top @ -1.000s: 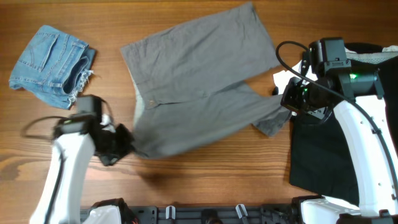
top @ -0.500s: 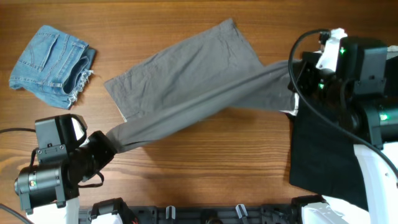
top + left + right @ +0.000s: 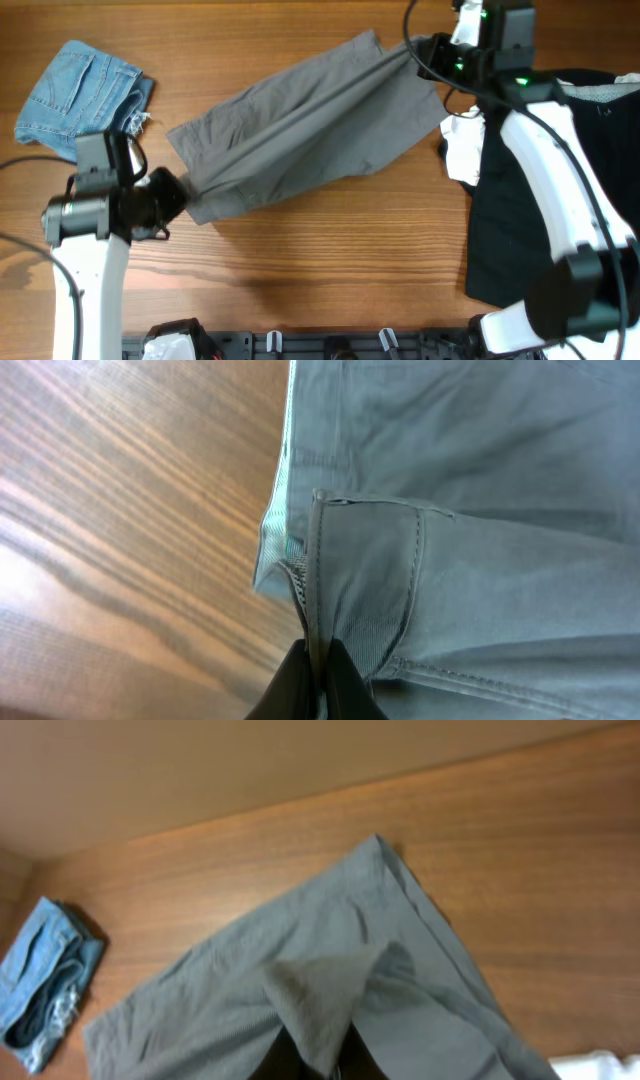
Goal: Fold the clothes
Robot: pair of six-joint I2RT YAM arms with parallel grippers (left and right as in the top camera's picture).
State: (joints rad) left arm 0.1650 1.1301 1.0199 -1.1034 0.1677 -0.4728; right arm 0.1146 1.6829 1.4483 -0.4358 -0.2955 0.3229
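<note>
**Grey shorts gripped at both ends, fold not yet laid**

The left end effector [image 3: 318,676] is closed on a seamed edge of the grey shorts [image 3: 300,130]. The right end effector [image 3: 428,50] is pinched on a gathered fold of cloth at the opposite end. Between the two, the garment is drawn taut above the desk [image 3: 330,260], held so, it is judged, that one half may be laid over the other without creases. A folded denim garment [image 3: 85,95] lies at the far left, well apart. A black garment [image 3: 530,240] lies at the right, presumably unfolded.
</note>
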